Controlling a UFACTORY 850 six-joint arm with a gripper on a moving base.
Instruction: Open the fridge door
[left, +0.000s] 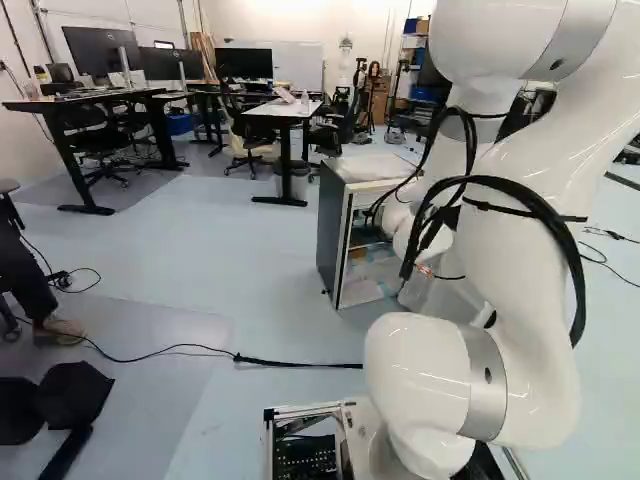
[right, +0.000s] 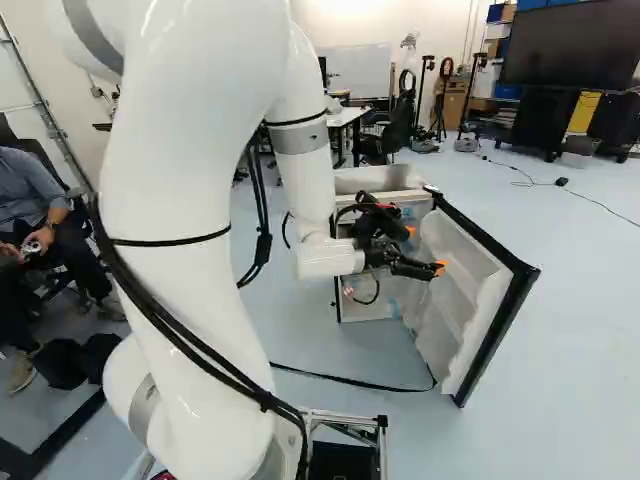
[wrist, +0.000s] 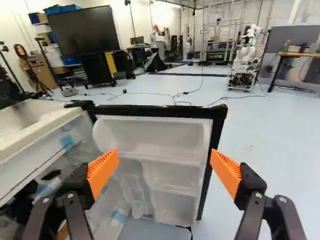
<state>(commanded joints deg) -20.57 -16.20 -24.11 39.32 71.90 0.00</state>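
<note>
In the right base view my gripper (right: 425, 252) reaches over the fridge's open side, close to the inner face of the swung-out door (right: 470, 290). The fridge (left: 345, 225) stands with its front open, its shelves showing in the left base view. In the wrist view the gripper (wrist: 164, 172) is open, its orange pads wide apart. Ahead of it the fridge door (wrist: 160, 170) shows its white inner shelves and black edge. Beside the door lies the fridge body (wrist: 45, 135). Whether the gripper touches the door I cannot tell.
Desks (left: 285, 110) with chairs stand at the back. A black cable (left: 300, 364) crosses the floor before the fridge. A seated person is at the left of the right base view. Another robot (wrist: 245, 57) stands far beyond the door.
</note>
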